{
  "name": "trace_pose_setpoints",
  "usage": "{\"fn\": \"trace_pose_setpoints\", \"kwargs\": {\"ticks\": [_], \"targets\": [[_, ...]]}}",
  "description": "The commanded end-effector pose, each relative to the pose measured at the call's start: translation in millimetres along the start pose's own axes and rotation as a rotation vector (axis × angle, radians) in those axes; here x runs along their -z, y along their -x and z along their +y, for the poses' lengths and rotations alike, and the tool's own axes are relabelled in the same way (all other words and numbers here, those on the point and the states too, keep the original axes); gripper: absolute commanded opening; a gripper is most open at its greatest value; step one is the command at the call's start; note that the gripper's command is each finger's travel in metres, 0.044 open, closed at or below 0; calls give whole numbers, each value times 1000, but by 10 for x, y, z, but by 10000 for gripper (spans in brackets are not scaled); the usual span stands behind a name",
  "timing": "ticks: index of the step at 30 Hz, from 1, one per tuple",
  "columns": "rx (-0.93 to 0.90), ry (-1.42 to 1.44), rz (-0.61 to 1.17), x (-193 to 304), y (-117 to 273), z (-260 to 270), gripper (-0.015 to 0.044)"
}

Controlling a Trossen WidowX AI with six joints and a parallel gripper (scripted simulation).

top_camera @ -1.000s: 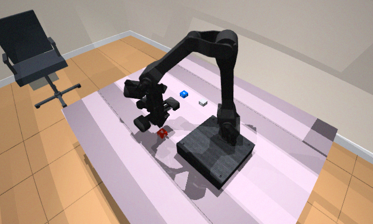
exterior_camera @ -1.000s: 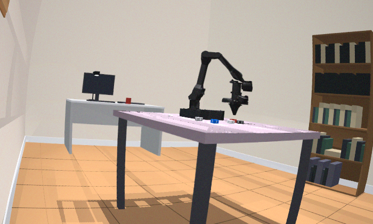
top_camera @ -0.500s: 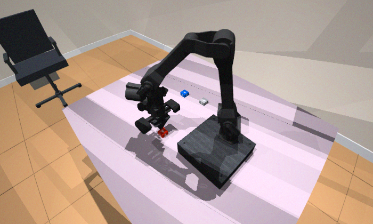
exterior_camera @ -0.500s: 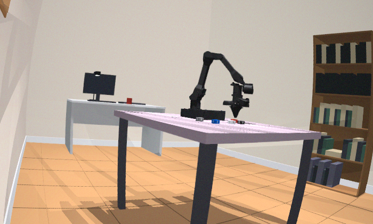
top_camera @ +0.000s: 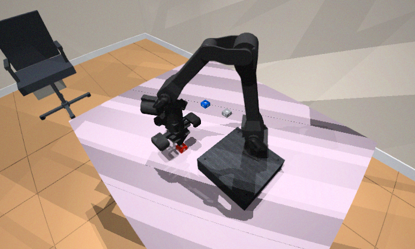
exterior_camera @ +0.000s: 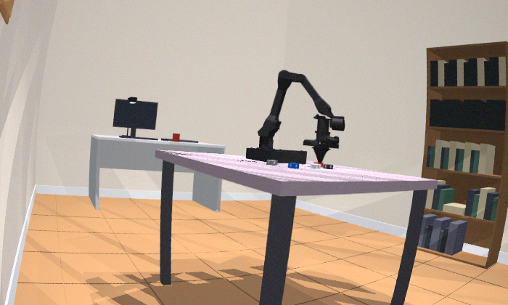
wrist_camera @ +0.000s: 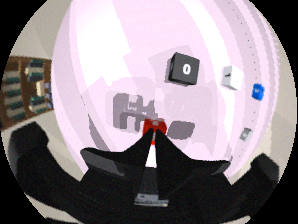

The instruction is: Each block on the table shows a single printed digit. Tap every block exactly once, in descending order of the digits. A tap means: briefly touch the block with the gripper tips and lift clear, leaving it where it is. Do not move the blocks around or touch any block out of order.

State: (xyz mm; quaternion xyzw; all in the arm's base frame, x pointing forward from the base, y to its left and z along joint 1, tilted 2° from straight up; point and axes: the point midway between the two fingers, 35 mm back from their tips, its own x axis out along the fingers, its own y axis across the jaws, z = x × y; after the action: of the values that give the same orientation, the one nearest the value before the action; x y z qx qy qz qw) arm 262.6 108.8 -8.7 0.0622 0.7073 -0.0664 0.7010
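My gripper [top_camera: 180, 143] [exterior_camera: 319, 162] [wrist_camera: 153, 131] is shut with nothing between its tips, which point down at the top of the red block [top_camera: 181, 149] [wrist_camera: 154, 124]; contact is hard to tell. The red block's digit is not readable. A black block [exterior_camera: 328, 166] [wrist_camera: 175, 68] shows 0. A white block [exterior_camera: 315, 166] [wrist_camera: 234, 81] stands beside it, its mark unclear. A blue block [top_camera: 205, 104] [exterior_camera: 293, 165] [wrist_camera: 258, 92] and a light grey block [top_camera: 226, 112] [exterior_camera: 271, 162] [wrist_camera: 245, 134] stand farther off, digits unreadable. The arm hides the black and white blocks in the top view.
The arm's dark base [top_camera: 233, 163] [exterior_camera: 276, 155] stands on the pink table [top_camera: 320, 191] [exterior_camera: 347, 186]. An office chair [top_camera: 45, 74] stands beyond the table. A desk [exterior_camera: 142, 151] with a monitor and a bookshelf [exterior_camera: 464, 131] are in the background.
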Motion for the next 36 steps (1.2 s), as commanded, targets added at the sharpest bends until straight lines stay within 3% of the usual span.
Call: {"fn": "trace_pose_setpoints", "kwargs": {"ticks": [1,7,13,21,36], "targets": [[-2,-3,3,6,224,1,20],[-1,-3,5,6,283,2,20],[-1,-3,4,0,1042,2,20],[-2,-6,3,-19,1070,-41,20],[15,-54,-16,-312,1095,-1691,20]]}}
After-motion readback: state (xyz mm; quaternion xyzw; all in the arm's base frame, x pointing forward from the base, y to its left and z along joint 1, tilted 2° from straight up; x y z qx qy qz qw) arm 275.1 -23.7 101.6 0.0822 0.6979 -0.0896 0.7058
